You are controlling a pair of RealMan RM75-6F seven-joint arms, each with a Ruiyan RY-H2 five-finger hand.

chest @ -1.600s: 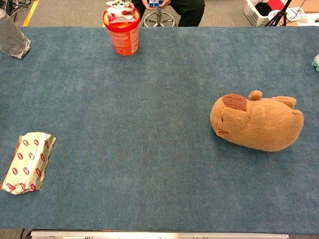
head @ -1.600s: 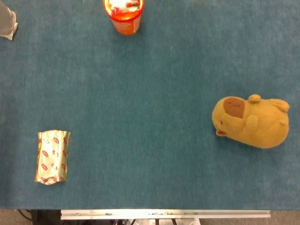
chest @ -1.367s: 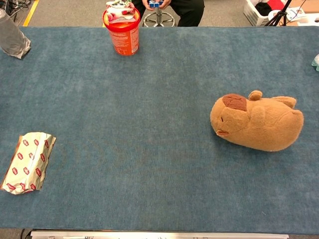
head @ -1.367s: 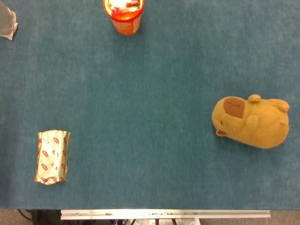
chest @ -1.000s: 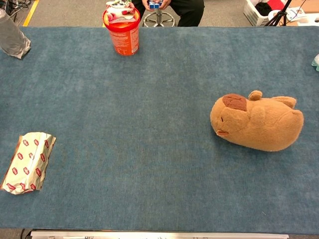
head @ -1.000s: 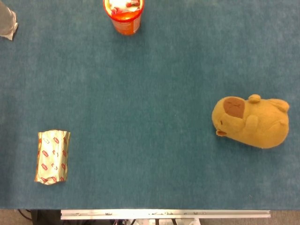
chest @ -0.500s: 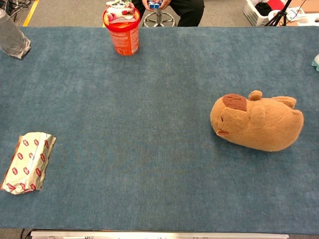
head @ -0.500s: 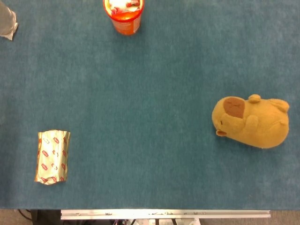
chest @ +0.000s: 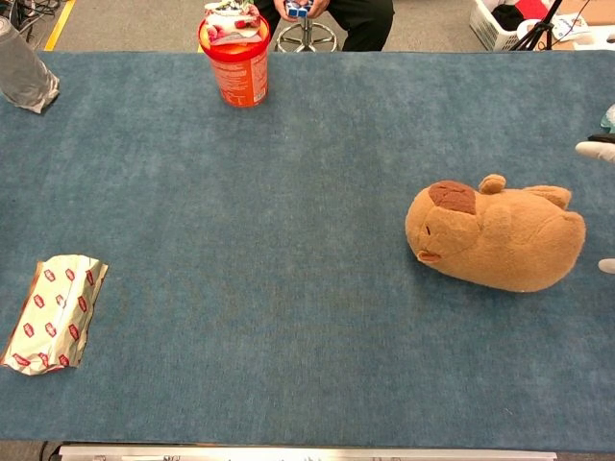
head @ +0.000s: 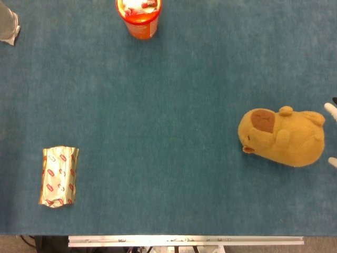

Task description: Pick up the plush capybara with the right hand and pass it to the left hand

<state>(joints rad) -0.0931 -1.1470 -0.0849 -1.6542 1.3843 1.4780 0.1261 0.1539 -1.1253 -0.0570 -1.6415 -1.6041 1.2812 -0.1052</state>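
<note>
The tan plush capybara [head: 281, 137] lies on its side on the blue table at the right, its brown-patched head pointing left; the chest view shows the capybara [chest: 495, 236] the same way. Only white fingertips of my right hand [head: 331, 110] show at the right edge, one above the toy's rear and one below it, spread apart and holding nothing. In the chest view the right hand [chest: 596, 149] likewise shows just its tips, close to the toy's rear without touching it. The left hand is out of both views.
An orange snack cup [chest: 234, 60] stands at the back centre-left. A foil snack packet [chest: 53, 312] lies near the front left. A grey wrapped object [chest: 24, 72] sits at the back left corner. A person sits beyond the table's far edge.
The right hand's fingertips have come into view at the right edge, next to the capybara's rear. The capybara and the other objects have not moved.
</note>
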